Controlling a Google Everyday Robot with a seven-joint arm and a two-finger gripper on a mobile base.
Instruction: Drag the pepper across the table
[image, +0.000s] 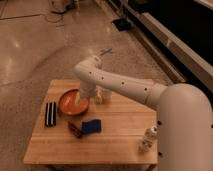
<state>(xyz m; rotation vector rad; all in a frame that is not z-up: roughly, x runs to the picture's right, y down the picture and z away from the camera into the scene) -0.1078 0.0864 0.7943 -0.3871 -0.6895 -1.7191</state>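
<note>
The pepper (75, 129) is a small dark red elongated thing lying on the light-wood table (115, 142), just left of the blue sponge (91, 126). My white arm reaches in from the right and bends down over the back of the table. The gripper (81, 101) hangs over the orange bowl (73, 103), above and behind the pepper, not touching it.
A black rectangular object (50, 113) lies at the table's left edge. A small white bottle (147, 138) stands near the front right. A pale cup-like object (102, 95) stands right of the bowl. Shiny floor surrounds the table; a dark counter runs along the right.
</note>
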